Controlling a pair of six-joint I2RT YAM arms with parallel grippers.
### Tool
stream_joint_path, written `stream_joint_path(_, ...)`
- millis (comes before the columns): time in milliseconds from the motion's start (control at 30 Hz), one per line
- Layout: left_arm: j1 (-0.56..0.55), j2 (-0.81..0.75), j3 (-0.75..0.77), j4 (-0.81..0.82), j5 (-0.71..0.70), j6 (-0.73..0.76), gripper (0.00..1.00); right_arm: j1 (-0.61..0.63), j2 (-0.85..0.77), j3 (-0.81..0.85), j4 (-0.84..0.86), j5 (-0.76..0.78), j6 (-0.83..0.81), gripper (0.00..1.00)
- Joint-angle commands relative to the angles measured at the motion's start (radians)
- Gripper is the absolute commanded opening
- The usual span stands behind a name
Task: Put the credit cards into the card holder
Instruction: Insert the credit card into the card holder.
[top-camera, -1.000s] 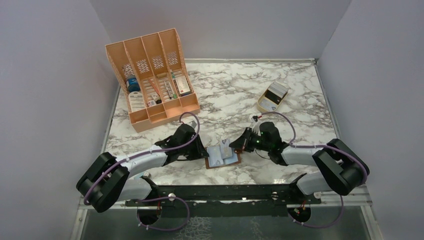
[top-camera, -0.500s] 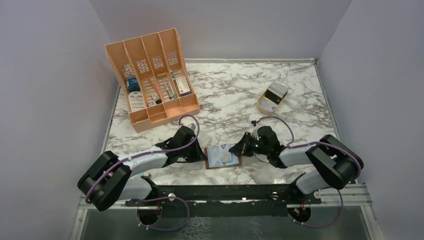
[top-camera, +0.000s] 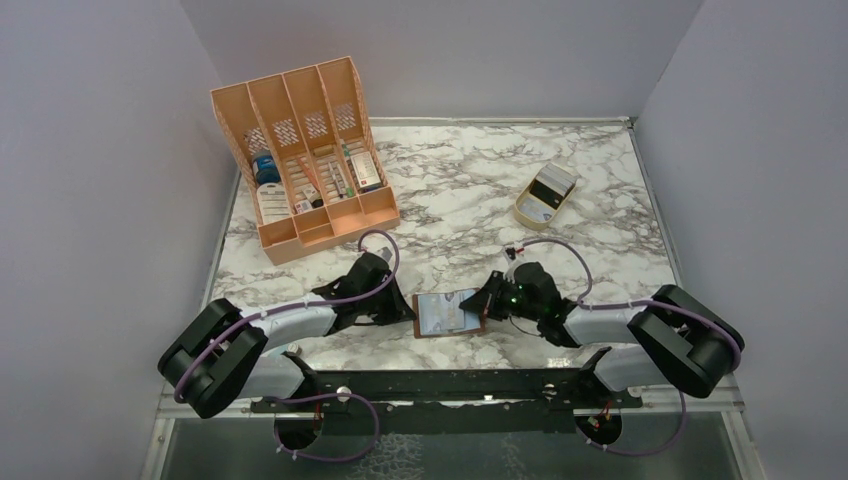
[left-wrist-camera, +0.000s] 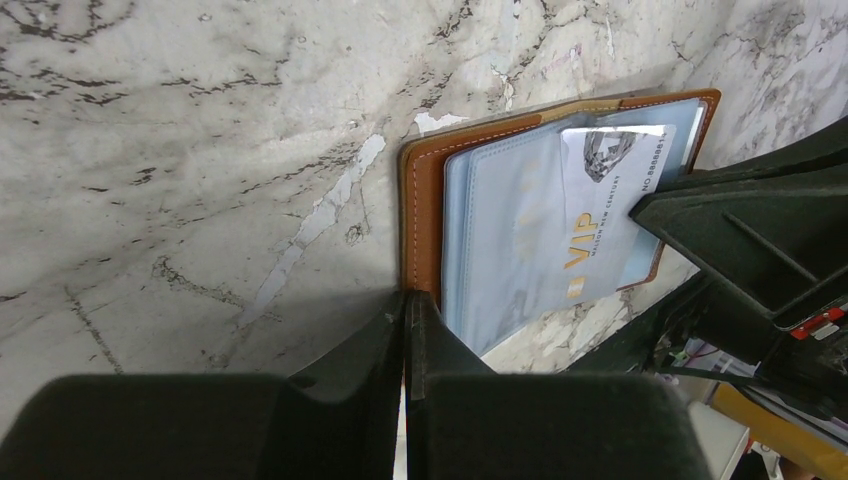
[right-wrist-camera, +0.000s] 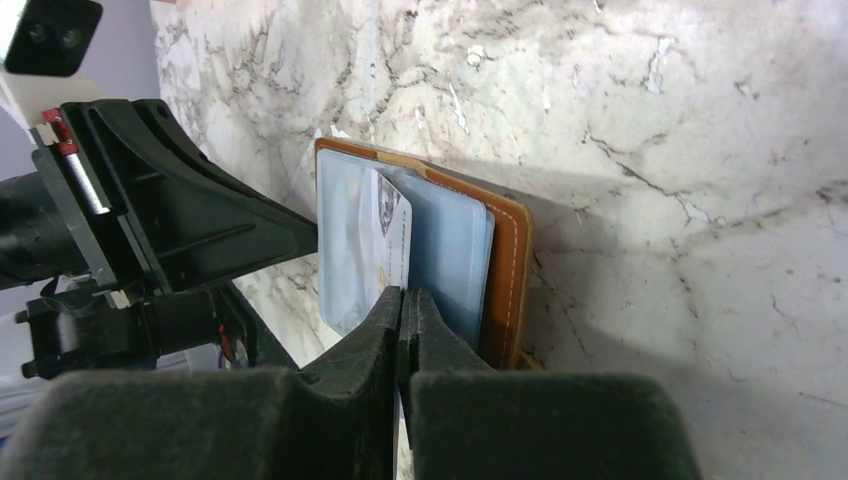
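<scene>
Card holder (top-camera: 447, 313): open, at 6 o'clock on the table (top-camera: 450, 190). Soft leather, likely floppy sleeves. Left gripper (left-wrist-camera: 405, 302) is pinched shut on its 9 o'clock edge.
Credit card (left-wrist-camera: 610, 215): lies on the sleeves. Probably light, stiff and slick, best held by an edge. Right gripper (right-wrist-camera: 402, 296) is clamped on its 3 o'clock edge.

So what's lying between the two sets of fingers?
The open brown card holder, with a card against its clear sleeves; the top view shows it.

Brown card holder (top-camera: 447, 313) open flat, pale VIP card (left-wrist-camera: 605, 225) on sleeves
</scene>
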Motion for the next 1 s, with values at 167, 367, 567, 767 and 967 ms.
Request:
stream_joint_path(167,-0.006,0.009,-0.026,-0.027,-0.009,-0.002,0.06,0.039,-0.026,-0.02,-0.085,0.108,0.026,0.01)
stream_joint_path(367,-0.006,0.016,-0.023,-0.027,-0.009,0.001,0.06,0.047,-0.036,-0.03,-0.094,0.125,0.031,0.01)
stream_joint_path(567,-0.007,0.013,-0.01,-0.025,0.001,0.004,0.06,0.063,0.034,0.046,-0.116,0.076,-0.013,0.01)
stream_joint_path(767,-0.009,-0.001,-0.007,-0.021,0.011,0.006,0.06,0.118,0.092,0.112,-0.153,0.091,-0.023,0.03)
stream_joint_path(967,-0.009,-0.026,-0.011,-0.027,0.01,0.0,0.06,0.13,0.061,0.189,-0.334,0.16,-0.063,0.27)
